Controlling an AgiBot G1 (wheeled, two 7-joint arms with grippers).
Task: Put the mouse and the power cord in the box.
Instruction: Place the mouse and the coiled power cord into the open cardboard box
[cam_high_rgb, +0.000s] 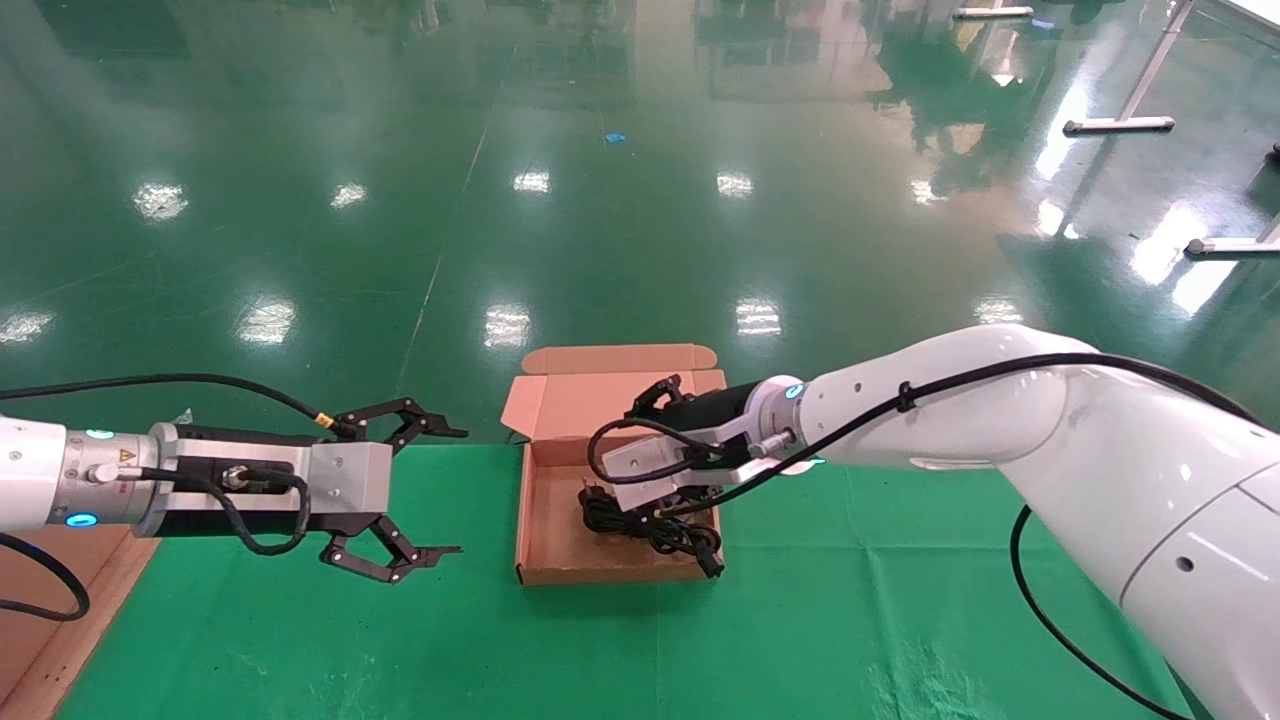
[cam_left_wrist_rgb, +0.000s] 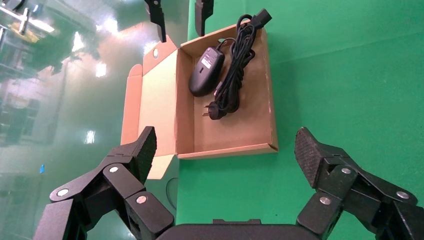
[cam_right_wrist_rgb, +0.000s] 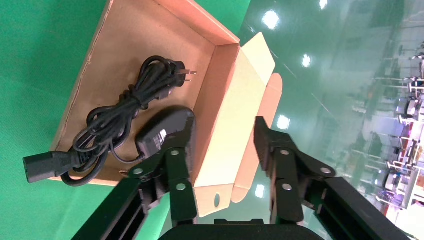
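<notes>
The brown cardboard box (cam_high_rgb: 553, 520) lies open on the green mat, its lid (cam_high_rgb: 600, 385) folded back. In it rest the black mouse (cam_left_wrist_rgb: 206, 70) and the coiled black power cord (cam_left_wrist_rgb: 235, 70), side by side. The right wrist view shows the mouse (cam_right_wrist_rgb: 160, 132) and cord (cam_right_wrist_rgb: 120, 115) too. My right gripper (cam_right_wrist_rgb: 225, 129) is open over the box's far side. One finger is inside next to the mouse, the other above the open lid (cam_right_wrist_rgb: 235, 125). My left gripper (cam_high_rgb: 462, 490) hangs open and empty to the left of the box.
The green mat (cam_high_rgb: 800, 600) covers the table around the box. A bare wooden strip (cam_high_rgb: 60, 620) shows at the table's left edge. Beyond the table's far edge is shiny green floor, with metal stand legs (cam_high_rgb: 1120, 124) at the far right.
</notes>
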